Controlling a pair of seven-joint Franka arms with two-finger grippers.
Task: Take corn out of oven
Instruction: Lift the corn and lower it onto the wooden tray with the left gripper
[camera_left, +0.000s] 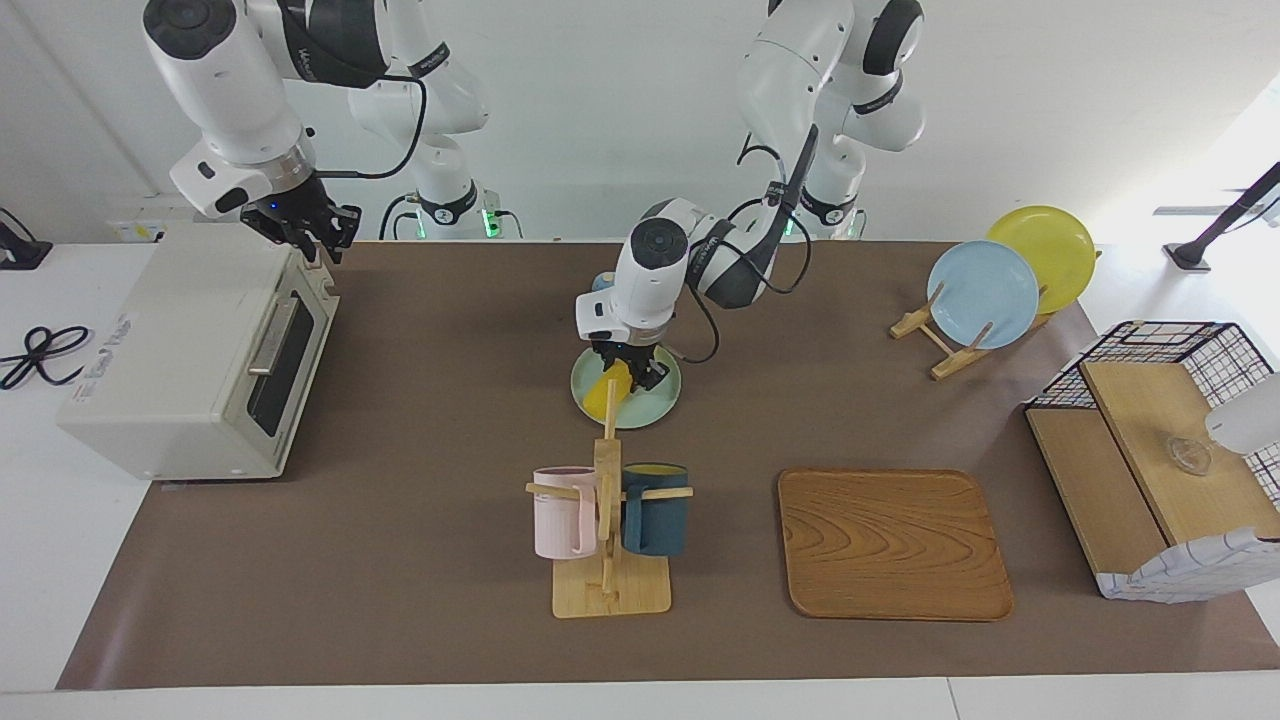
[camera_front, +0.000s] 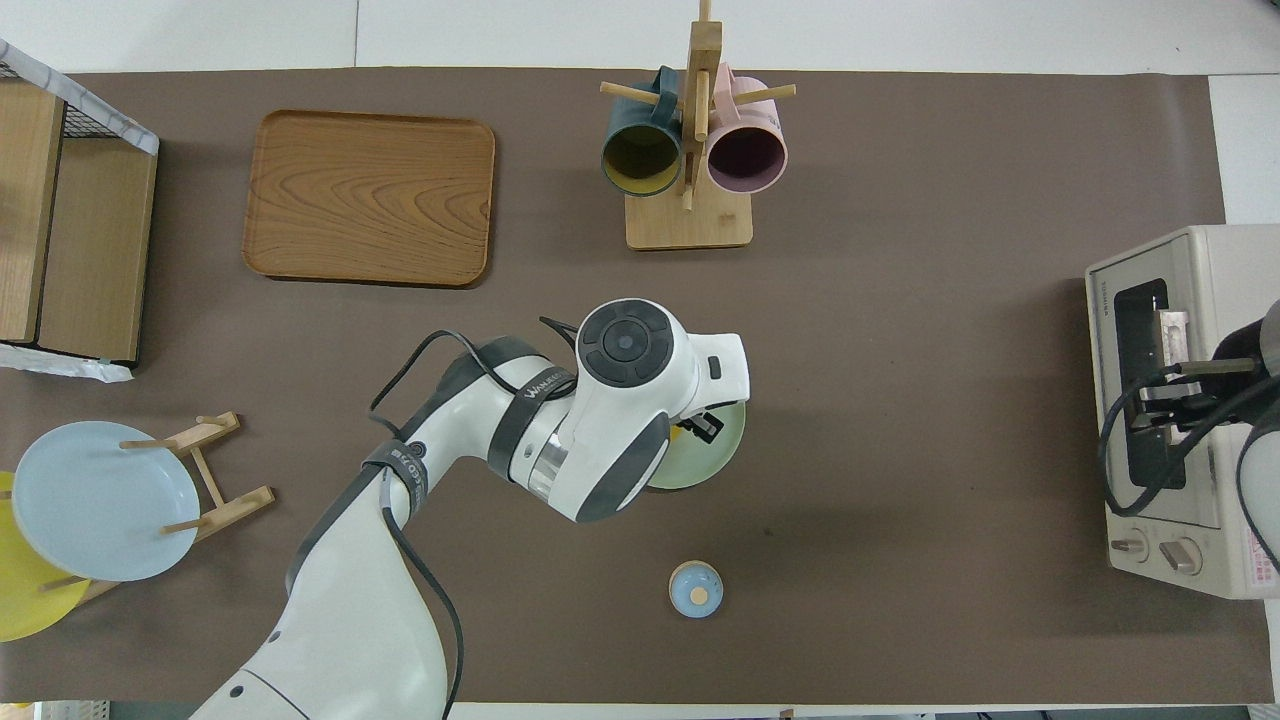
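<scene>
Corn (camera_left: 603, 394) w/ left claw (camera_left: 628, 371) clamped on it over plate (camera_left: 651, 407); oven (camera_left: 190, 360) door's shut, right claw (camera_left: 318, 236) above it, partly open.

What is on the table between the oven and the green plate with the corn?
Nothing: in the facing view, only bare brown table lies between the oven and the green plate holding the corn.

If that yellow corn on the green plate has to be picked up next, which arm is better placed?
Left, probably. The left gripper is already down at the corn lying on the green plate. The right gripper hangs over the closed oven, at its own end of the table.
</scene>
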